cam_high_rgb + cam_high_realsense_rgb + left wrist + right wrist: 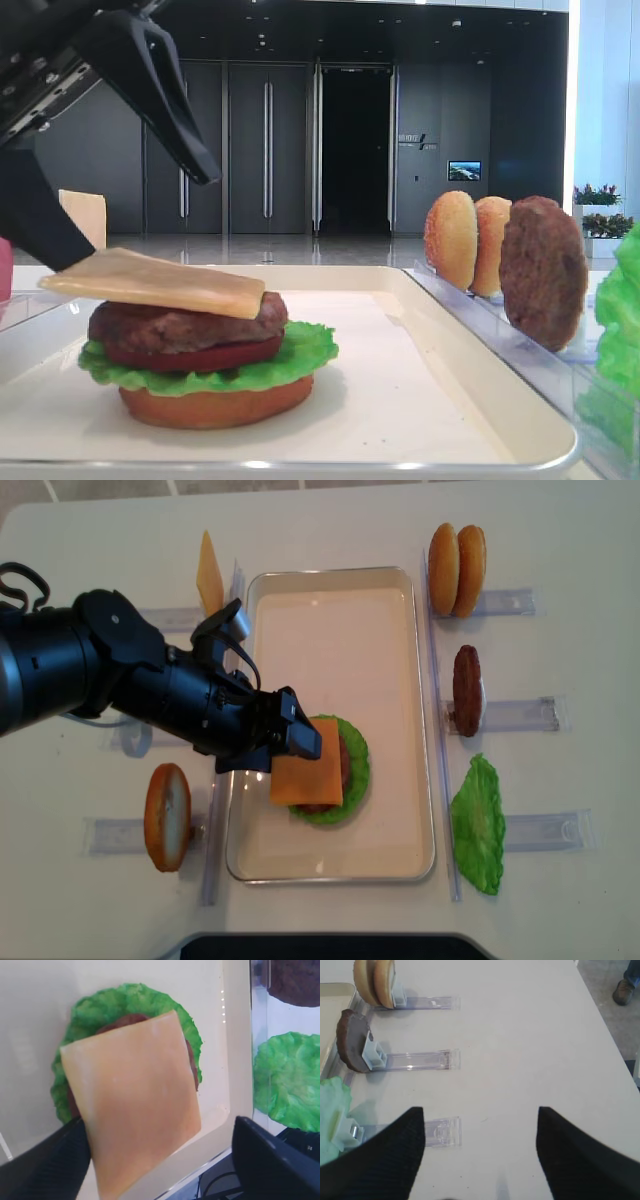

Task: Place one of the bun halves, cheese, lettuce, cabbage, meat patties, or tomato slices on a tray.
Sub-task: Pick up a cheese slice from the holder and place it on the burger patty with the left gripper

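- The cheese (306,763) lies tilted on top of a stack in the tray (340,590), toward its near end and short of its middle, overhanging toward the tray's left rim.
- Under it sit a meat patty (190,322), a tomato slice (195,356), lettuce (300,352) and a bun half (215,405).
- The left gripper (290,742) stands at the cheese's left edge, jaws spread wide; one finger (55,1160) touches the slice's corner, the other stays apart.
- The right gripper (480,1155) hovers over the table (530,1035), jaws spread, pinching nothing.
- Clear racks along the tray's right rim hold two bun halves (456,568), a patty (466,688) and a lettuce leaf (479,824).
- Left racks hold a bun (167,816) and another cheese slice (209,572).
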Available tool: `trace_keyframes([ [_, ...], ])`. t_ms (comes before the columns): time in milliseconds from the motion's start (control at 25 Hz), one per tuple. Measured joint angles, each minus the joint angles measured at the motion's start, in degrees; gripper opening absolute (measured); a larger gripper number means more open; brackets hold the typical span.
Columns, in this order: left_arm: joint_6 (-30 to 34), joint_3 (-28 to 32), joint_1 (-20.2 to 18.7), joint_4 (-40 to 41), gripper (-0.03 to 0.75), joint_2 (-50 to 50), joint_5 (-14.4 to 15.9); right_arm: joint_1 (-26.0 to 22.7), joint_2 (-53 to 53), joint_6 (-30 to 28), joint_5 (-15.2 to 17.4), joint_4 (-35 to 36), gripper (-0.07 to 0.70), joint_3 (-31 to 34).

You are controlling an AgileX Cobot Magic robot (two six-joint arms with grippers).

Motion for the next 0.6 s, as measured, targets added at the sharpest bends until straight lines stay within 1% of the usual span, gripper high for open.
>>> trace_keyframes([
  [160,-0.3,0.0,0.0,0.7,0.681,0.0,0.0,0.0,0.0,0.0,0.0,0.0,0.482,0.0],
  [400,-6.8,0.0,0.0,7.7,0.682,0.0,-0.1,0.0,0.0,0.0,0.0,0.0,0.482,0.0],
  [600,-8.7,0.0,0.0,10.1,0.683,0.0,-0.1,0.0,0.0,0.0,0.0,0.0,0.482,0.0],
])
